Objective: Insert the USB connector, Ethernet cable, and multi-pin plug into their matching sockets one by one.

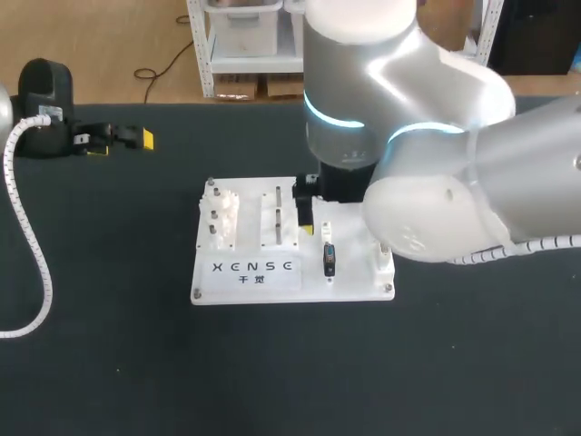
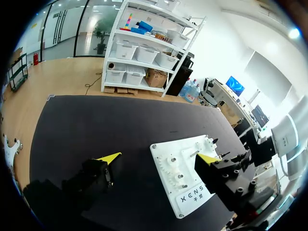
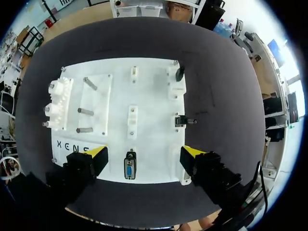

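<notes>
2 fingers of the right gripper [image 3: 144, 154] stand wide apart over the middle of the board [image 3: 149, 86], with nothing in hold. The multi-pin plug [image 3: 129, 169], blue-faced, lies between them on the board, and neither finger touches it.

2 small black pieces sit further ahead along 1 side of the board: a pinned piece [image 3: 183, 120] and a corner piece [image 3: 179, 73]. These are probably the USB and Ethernet items, but which is which cannot be told.

1 left gripper [image 1: 127, 138] lies well apart from the board, over bare table [image 1: 272, 381]. Its fingers are spread and empty.

Progress, as a judgement: 0 of the 3 insertions can be confirmed. Nothing is held, and whether any plug is already seated is too small to tell. The right gripper's place around the multi-pin plug suggests that plug is the step in hand, with the other 2 left to check or do.

Surface: 1 black table, carrying 1 white board fastened at its corners. The board's other side bears 3 pegs [image 3: 84, 110] and 1 white gear block [image 3: 57, 103].
</notes>
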Controlling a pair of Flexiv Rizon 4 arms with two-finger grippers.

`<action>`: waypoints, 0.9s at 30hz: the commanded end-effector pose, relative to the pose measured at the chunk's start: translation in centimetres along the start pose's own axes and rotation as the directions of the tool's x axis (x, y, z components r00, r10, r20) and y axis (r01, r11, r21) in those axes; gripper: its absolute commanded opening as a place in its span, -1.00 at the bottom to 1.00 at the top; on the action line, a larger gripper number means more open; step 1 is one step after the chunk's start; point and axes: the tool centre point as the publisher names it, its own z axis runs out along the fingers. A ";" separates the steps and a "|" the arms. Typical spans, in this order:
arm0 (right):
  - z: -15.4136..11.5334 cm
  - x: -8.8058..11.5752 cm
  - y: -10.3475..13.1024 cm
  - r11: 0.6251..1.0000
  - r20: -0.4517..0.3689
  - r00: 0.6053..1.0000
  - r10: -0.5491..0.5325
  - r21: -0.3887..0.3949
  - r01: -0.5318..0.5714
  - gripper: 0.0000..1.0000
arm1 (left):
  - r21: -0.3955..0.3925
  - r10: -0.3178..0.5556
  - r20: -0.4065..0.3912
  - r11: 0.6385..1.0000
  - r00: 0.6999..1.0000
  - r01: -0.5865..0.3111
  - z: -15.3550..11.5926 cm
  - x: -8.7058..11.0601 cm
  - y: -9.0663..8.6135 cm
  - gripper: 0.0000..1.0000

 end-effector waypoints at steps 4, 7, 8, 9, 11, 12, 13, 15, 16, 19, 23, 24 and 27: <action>1.5 1.3 1.1 1.000 -0.041 0.999 -0.020 -0.002 0.020 1.00 | 0.000 0.000 0.000 1.000 1.000 0.000 0.0 0.0 0.0 1.00; 1.9 1.7 1.3 1.000 -0.048 0.998 -0.026 -0.001 0.026 1.00 | 0.000 0.000 0.000 1.000 1.000 0.000 0.0 0.0 0.0 1.00; 2.0 1.7 1.3 1.000 -0.049 0.998 -0.027 0.000 0.027 1.00 | 0.000 0.000 0.000 1.000 1.000 0.000 0.0 0.0 0.0 1.00; 2.1 1.8 1.4 1.000 -0.051 0.998 -0.027 0.000 0.027 1.00 | 0.000 0.000 0.000 1.000 1.000 0.000 0.0 0.0 0.0 1.00; 2.6 1.8 1.4 1.000 -0.053 0.998 -0.023 0.003 0.024 1.00 | 0.000 0.000 0.000 1.000 1.000 0.000 0.0 0.0 0.0 1.00; 2.6 1.8 1.4 1.000 -0.053 0.998 -0.022 0.002 0.022 1.00 | 0.000 0.000 0.000 1.000 1.000 0.000 0.0 0.0 0.0 1.00; 2.7 1.8 1.4 1.000 -0.052 0.999 -0.016 -0.001 0.016 0.82 | 0.000 0.000 0.000 1.000 1.000 0.000 0.0 0.0 0.0 1.00; 2.8 1.9 1.5 1.000 -0.054 0.998 -0.009 -0.007 0.008 0.14 | 0.000 0.000 0.000 1.000 1.000 0.000 0.0 0.0 0.0 1.00; 2.9 2.0 1.6 1.000 -0.064 0.998 0.004 -0.015 -0.005 0.04 | 0.000 0.000 0.000 1.000 1.000 0.000 0.0 0.0 0.0 1.00; 3.2 2.1 1.6 1.000 -0.071 0.997 0.014 -0.027 -0.016 -0.21 | 0.000 0.000 0.000 1.000 1.000 0.000 0.0 0.0 0.0 1.00; 3.5 2.4 1.8 0.999 -0.079 0.997 0.019 -0.036 -0.022 -0.41 | 0.000 0.000 0.000 1.000 1.000 0.000 0.0 0.0 0.0 1.00; 3.6 2.5 1.8 0.999 -0.081 0.997 0.019 -0.038 -0.022 -0.48 | 0.000 0.000 0.000 1.000 1.000 0.000 0.0 0.0 0.0 1.00; 3.9 2.7 1.8 0.999 -0.085 0.996 0.018 -0.043 -0.022 -1.00 | 0.000 0.000 0.000 1.000 1.000 0.000 0.0 0.0 0.0 1.00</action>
